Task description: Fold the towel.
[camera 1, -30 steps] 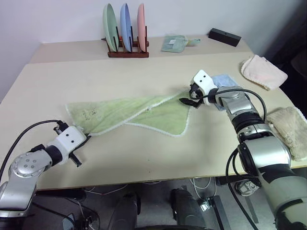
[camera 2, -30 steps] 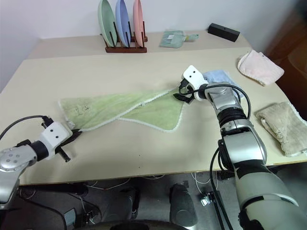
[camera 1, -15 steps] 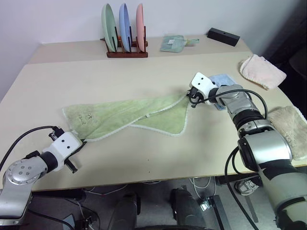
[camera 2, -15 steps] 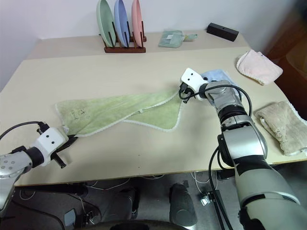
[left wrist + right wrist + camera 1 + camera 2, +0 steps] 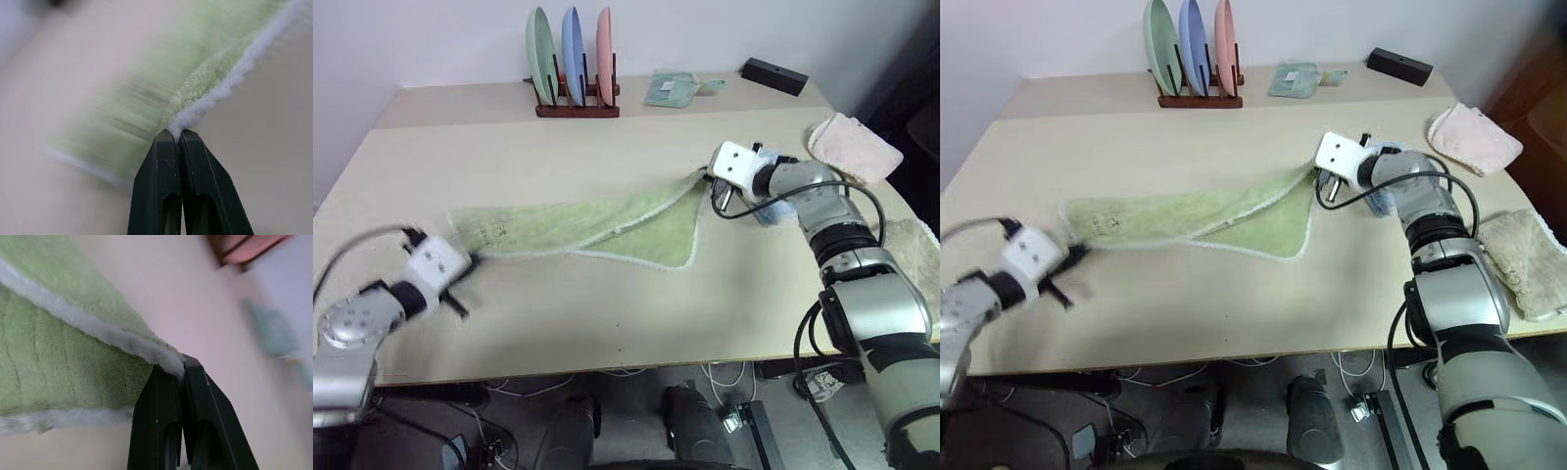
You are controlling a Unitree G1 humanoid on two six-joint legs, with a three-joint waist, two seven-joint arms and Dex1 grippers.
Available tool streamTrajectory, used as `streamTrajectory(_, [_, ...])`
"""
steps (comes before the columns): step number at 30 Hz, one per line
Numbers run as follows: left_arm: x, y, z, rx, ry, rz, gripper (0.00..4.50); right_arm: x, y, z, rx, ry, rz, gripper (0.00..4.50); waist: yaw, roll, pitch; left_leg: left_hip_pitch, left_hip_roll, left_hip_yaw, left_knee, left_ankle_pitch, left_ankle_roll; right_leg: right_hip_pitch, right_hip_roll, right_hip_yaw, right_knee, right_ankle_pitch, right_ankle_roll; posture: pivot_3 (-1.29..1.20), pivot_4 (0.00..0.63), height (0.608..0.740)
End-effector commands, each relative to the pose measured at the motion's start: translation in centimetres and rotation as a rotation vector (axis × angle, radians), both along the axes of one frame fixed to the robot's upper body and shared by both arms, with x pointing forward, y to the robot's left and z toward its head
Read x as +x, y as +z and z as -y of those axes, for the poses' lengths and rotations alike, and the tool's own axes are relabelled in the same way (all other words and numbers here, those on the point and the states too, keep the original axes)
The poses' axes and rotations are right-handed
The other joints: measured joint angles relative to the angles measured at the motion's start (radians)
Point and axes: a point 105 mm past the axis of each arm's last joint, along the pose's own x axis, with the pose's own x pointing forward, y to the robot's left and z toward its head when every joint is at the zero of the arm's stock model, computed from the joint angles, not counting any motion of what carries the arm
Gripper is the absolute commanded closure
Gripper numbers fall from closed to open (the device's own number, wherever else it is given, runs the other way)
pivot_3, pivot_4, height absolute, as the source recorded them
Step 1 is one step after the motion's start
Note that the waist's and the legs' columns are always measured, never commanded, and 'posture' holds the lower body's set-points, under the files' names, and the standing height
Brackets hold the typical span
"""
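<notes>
The light green towel (image 5: pixel 597 223) stretches in a long, twisted band across the middle of the desk (image 5: pixel 607 313), part lifted and part dragging, its whitish edging showing along the lower flap. At its near-left end the left gripper (image 5: pixel 180 139) has its fingers pressed together on a corner of the edging; at the far-right end the right gripper (image 5: pixel 181 367) pinches another edge corner the same way. Both ends look secured, and most of the cloth still lies on the desk between the two arms, lifted only near the grippers.

No fold appears completed: the towel is skewed, one layer loosely overlapping another, and nothing is squared up. By the look of it the work is at the pick-up-and-spread stage, with the laying-out, folding over and smoothing all left to do.

Beyond it, a light blue towel (image 5: pixel 773 211) lies just behind the right arm, a pink towel (image 5: pixel 854 147) and a beige one (image 5: pixel 913 257) sit toward the right edge, and a plate rack (image 5: pixel 574 73) stands at the back.
</notes>
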Motion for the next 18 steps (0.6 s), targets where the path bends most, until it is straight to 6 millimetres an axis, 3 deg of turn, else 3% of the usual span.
streamTrajectory(1, [3.1,9.1,-4.0,0.023,0.198,0.321,4.50,0.2,9.9,0.1,0.087,-0.055,0.309,4.46,-0.001,-0.001,0.001,-0.001,0.000,0.000,0.000,0.001,-0.001,-0.002,0.000,0.000,0.001,0.000,0.000,0.00,0.150,0.740])
streamTrajectory(4, [3.9,14.9,-6.0,0.012,0.280,0.507,4.50,-0.7,14.2,0.3,0.118,-0.056,0.434,4.46,-0.010,-0.002,0.001,-0.004,0.000,0.000,-0.001,0.001,-0.002,-0.007,0.000,0.001,0.001,0.001,0.000,0.00,0.150,0.740])
streamTrajectory(6, [3.5,16.6,-6.7,-0.007,0.275,0.555,4.50,-1.5,15.4,0.0,0.126,-0.005,0.452,4.46,-0.023,-0.002,0.000,-0.004,0.000,0.002,-0.004,0.001,-0.002,-0.008,-0.001,0.000,0.000,0.000,0.002,0.00,0.150,0.740])
streamTrajectory(8, [2.7,16.5,-7.0,-0.030,0.226,0.526,4.50,-2.7,15.1,-0.6,0.115,0.095,0.416,4.46,-0.031,-0.002,0.000,-0.004,0.000,0.004,-0.006,0.000,-0.002,-0.008,-0.002,0.000,0.000,-0.001,0.003,0.00,0.150,0.740])
streamTrajectory(11, [1.3,13.7,-6.2,-0.016,0.103,0.405,4.50,-4.5,12.4,-1.0,0.095,0.219,0.294,4.46,-0.042,-0.002,0.000,-0.003,0.000,0.008,-0.010,0.000,-0.001,-0.011,-0.004,0.000,-0.002,-0.001,0.003,0.00,0.150,0.740])
streamTrajectory(13, [-0.8,9.6,-5.0,0.007,-0.002,0.236,4.50,-6.2,8.1,-0.5,0.057,0.267,0.129,4.46,-0.048,-0.002,0.000,-0.005,0.000,0.008,-0.011,0.000,0.000,-0.012,-0.005,0.000,-0.002,-0.001,0.003,0.00,0.150,0.740])
streamTrajectory(16, [-3.1,6.5,-4.4,0.008,-0.045,0.085,4.50,-8.4,4.1,0.3,0.029,0.278,-0.034,4.46,-0.048,-0.001,0.001,-0.011,0.000,0.007,-0.008,-0.001,0.001,-0.016,-0.005,0.000,-0.001,-0.001,0.003,0.00,0.150,0.740])
streamTrajectory(18, [-5.3,3.4,-4.0,0.002,-0.064,-0.086,4.50,-10.6,1.0,1.5,-0.005,0.267,-0.174,4.46,-0.041,-0.001,0.001,-0.018,0.000,0.006,0.000,-0.004,0.006,-0.021,-0.004,0.000,0.002,-0.001,0.003,0.00,0.150,0.740])
